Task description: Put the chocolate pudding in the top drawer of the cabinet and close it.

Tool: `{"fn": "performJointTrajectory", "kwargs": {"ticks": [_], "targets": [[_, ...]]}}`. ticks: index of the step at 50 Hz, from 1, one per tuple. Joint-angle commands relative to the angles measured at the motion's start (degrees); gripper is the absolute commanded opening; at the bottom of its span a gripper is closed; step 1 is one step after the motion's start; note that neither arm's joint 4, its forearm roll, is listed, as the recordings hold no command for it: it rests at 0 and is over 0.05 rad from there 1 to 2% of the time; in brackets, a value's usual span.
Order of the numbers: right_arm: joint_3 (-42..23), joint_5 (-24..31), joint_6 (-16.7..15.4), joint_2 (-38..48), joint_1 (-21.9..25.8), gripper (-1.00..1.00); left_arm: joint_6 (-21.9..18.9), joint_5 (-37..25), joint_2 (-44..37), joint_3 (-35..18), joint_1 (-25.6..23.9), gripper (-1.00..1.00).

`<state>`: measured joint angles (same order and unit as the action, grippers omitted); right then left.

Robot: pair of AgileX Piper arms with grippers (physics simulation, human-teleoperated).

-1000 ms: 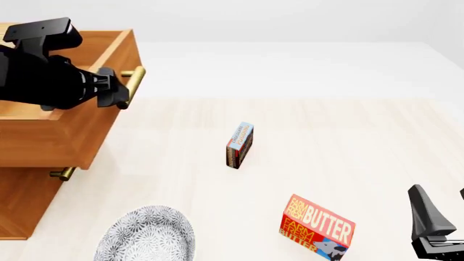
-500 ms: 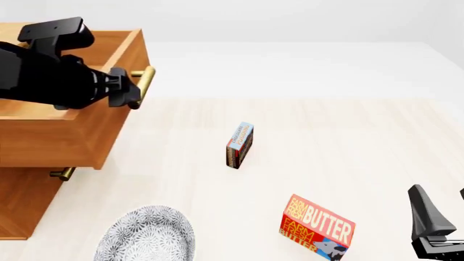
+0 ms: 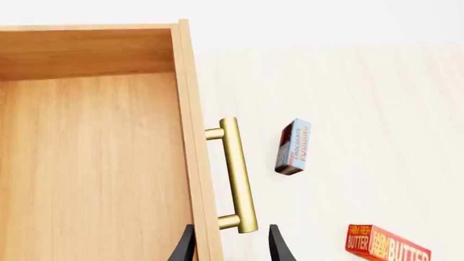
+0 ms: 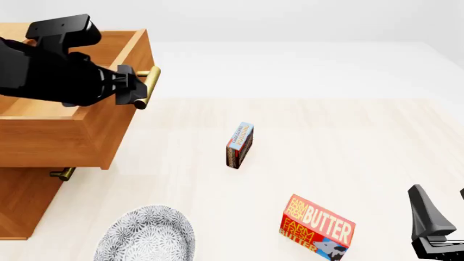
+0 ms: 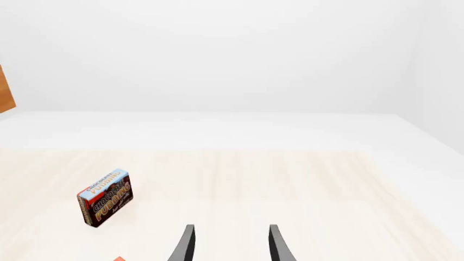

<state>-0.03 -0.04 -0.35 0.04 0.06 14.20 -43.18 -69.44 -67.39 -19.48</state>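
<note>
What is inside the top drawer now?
Nothing shows inside the top drawer: the left wrist view shows only bare wood. The chocolate pudding stands outside on the table. The drawer's near part is out of view.

Orange-brown wood with visible grain is shown on the cabinet [image 4: 22, 204] and its top drawer [image 3: 94, 163]. A smooth, brass-like sheen is seen on the handle [image 3: 238, 176]. The table [image 4: 348, 141] is rendered as pale, matt wood. Printed cardboard is suggested by the chocolate pudding [image 4: 239, 144].
</note>
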Motion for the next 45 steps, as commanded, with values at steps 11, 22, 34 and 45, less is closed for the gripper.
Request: {"fn": "performJointTrajectory", "kwargs": {"ticks": [11,22,34,45], "targets": [[0.0,0.0,0.0,0.0,0.0,1.0,0.2,2.6,-1.7,-0.1,-3.4,1.0],[0.0,0.0,0.0,0.0,0.0,1.0,-0.5,1.7,-1.4,-2.1,-3.7,1.0],[0.0,0.0,0.0,0.0,0.0,1.0,-0.7,2.6,0.9,-1.8,-3.9,1.0],[0.0,0.0,0.0,0.0,0.0,1.0,-2.4,2.0,2.6,-4.4,-5.5,1.0]]}}
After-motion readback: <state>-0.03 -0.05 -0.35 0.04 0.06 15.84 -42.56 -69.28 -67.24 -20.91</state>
